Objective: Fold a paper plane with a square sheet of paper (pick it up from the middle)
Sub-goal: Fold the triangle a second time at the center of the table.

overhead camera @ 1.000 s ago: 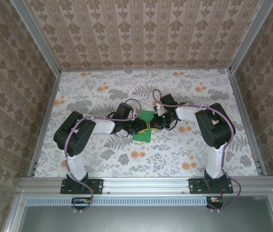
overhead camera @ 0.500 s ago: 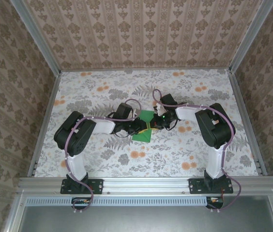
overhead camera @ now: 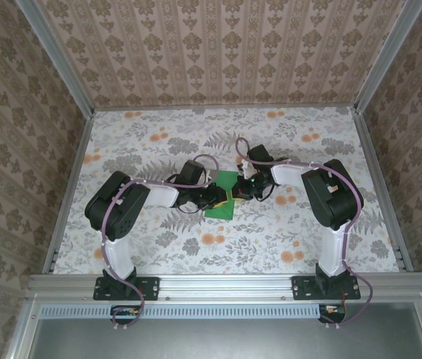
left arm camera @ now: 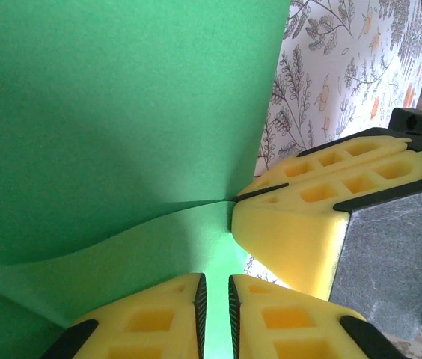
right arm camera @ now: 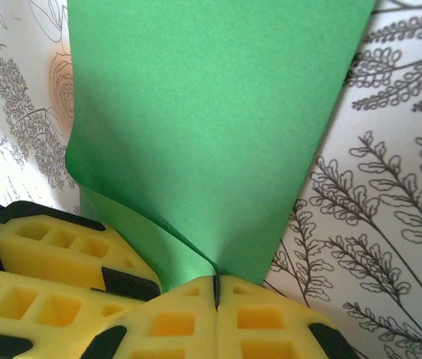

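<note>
Sheet handling, mid-desk. The square sheet of paper (overhead camera: 219, 206) lay on the floral desk (overhead camera: 271, 239) between the two arms, with one edge bowed up.

- Right end effector (right arm camera: 215, 283): pads pressed together on the paper's edge, with a crease running from the pinch.
- Left end effector (left arm camera: 215, 288): pads nearly together, with a thin slit left and green showing in it. Could not tell whether they gripped the sheet (left arm camera: 121, 112).

Judgement on the step, which looked like working a flap of the already folded sheet: hold the right pinch firm, close the left on the raised ridge rather than the flat, and lift both evenly. Uneven pull would likely wrinkle or tear such thin paper.

Against the earlier overhead frame little differed. The sheet was in the same spot, both end effectors stayed on it, and the left arm's elbow had eased slightly inward.
</note>
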{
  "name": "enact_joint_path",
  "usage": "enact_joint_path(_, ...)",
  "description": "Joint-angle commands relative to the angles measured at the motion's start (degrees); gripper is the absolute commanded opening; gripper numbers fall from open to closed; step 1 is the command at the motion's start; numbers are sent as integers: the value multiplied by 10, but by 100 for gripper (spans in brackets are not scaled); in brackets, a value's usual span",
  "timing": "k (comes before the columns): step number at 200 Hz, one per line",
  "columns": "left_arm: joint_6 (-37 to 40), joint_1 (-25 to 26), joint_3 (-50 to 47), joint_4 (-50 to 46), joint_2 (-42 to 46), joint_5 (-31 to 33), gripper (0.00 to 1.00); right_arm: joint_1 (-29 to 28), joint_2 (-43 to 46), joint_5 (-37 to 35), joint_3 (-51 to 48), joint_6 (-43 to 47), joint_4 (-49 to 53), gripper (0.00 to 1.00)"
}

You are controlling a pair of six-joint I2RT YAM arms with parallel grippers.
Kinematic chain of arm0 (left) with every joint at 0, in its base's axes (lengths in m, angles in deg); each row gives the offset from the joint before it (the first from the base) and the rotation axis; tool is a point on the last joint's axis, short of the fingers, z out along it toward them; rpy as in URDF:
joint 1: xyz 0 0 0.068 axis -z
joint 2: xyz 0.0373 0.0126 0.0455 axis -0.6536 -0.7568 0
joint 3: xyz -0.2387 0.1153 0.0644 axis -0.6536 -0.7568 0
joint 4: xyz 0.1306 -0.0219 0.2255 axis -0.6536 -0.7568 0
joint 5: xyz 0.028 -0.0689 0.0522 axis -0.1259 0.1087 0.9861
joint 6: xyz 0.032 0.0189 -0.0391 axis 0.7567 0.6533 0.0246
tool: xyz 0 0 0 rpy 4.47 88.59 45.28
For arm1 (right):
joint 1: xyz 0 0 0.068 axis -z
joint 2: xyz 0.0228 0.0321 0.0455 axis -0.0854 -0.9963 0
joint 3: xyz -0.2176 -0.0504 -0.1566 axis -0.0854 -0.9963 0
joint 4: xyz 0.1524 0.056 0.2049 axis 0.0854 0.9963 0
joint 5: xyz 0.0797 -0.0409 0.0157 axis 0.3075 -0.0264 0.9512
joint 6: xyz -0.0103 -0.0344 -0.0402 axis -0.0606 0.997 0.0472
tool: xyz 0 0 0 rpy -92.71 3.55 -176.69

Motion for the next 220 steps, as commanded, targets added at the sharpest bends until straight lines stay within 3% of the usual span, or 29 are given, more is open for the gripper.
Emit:
enact_joint_path(1,4,2,-3,-28,-10,8,19,2,-6,-39,7,7,33,11)
enact_joint_path(24,2,3,-10,-44,-7,20,17,3,32,-72,-4,-11,30,23)
enact_joint_path(44,-3,3,-17,-48,-7,26,15,3,66,-107,-22,-25,17,24)
enact_joint_path(93,-8,5,-19,-50,-11,30,13,-9,80,-75,-35,-20,0,12)
enact_joint_path(139,-11,5,-19,-53,-14,33,11,-30,40,-45,-13,-15,4,8)
enact_joint_path(220,8,5,-6,-55,15,27,10,-27,1,-103,1,18,58,6)
